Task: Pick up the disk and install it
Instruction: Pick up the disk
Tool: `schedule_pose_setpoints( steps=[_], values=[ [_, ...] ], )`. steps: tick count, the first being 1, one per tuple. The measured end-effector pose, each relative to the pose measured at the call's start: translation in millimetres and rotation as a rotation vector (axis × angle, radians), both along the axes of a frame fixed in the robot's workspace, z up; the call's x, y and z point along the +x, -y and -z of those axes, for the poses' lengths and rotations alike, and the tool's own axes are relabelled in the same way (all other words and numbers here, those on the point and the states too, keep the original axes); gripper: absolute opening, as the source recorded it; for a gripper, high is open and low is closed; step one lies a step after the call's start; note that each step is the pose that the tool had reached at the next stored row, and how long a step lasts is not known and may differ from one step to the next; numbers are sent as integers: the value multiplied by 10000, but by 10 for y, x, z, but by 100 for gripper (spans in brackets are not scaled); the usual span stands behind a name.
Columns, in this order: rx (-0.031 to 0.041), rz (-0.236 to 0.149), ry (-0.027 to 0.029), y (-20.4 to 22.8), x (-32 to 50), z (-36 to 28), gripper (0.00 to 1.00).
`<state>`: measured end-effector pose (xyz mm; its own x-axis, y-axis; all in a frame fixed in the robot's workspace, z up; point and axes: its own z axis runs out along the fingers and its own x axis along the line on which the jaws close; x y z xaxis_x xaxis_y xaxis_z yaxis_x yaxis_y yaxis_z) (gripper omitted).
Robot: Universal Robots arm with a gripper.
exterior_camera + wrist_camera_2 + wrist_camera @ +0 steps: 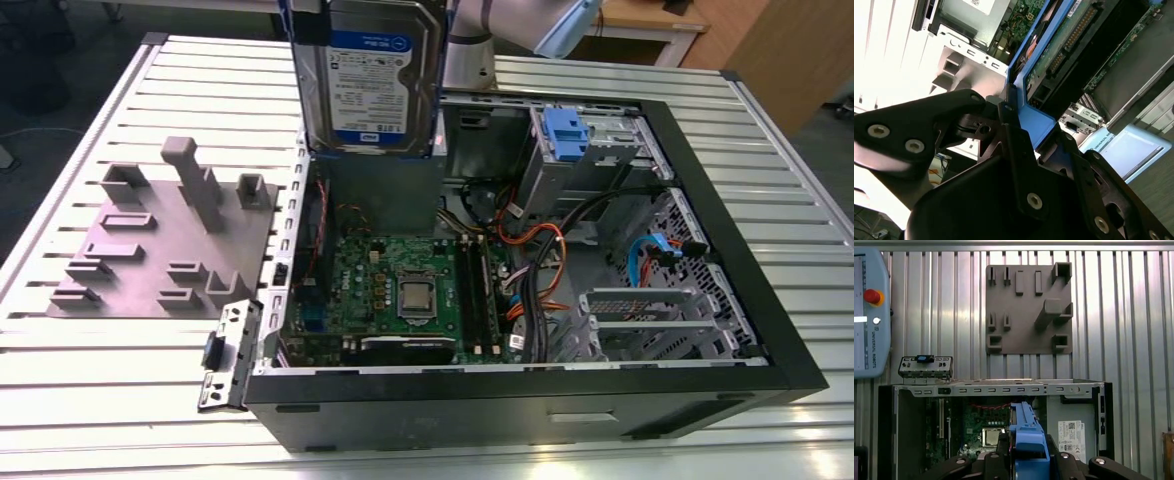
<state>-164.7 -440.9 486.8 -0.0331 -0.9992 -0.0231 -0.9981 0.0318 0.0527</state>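
- Table [120, 400]: slatted metal top. It carries the case and the plate.
- Case [534, 400]: black computer case lying on its side with the side panel off, interior exposed. The motherboard [360, 270] lies flat in the half toward the exterior view's left. Orange and blue cables run across the middle.
- Plate [147, 240]: grey fixture plate with raised blocks and slots. It lies flat on the table just beside the case, on the exterior view's left.
- Arm [470, 50]: a grey section stands beyond the case's far wall.
- Disk [371, 75]: held in the air, upright, with its white-and-blue label toward the exterior camera. It hangs over the far part of the case, toward the exterior view's left. In the first wrist view its blue carrier [1026, 440] sits over the motherboard. In the second wrist view its green underside board faces out.
- Gripper [1034, 127]: black fingers [1015, 142] clenched on the disk's blue carrier, one on each side.
- Pendant [869, 315]: pale blue, with a red button, at the table's edge, apart from the case.
- Caddy [563, 133]: blue, seated in the drive bay at the case's far side.
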Motion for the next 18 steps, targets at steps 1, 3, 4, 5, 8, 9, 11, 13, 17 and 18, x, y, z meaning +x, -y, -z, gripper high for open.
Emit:
schedule_pose_setpoints(
  steps=[1,3,4,5,8,9,11,13,17,18],
  values=[
    [0,0,0,0,4,0,36],
    [0,0,-1,0,12,0,36],
    [0,1,-1,0,15,0,36],
    [0,0,-1,0,19,0,36],
    [0,0,0,0,29,0,36],
    [0,0,0,0,34,0,36],
    [0,0,-1,0,44,0,36],
    [1,0,0,0,55,0,36],
    [0,0,-1,0,76,0,36],
    [1,0,0,0,81,0,36]
  ],
)
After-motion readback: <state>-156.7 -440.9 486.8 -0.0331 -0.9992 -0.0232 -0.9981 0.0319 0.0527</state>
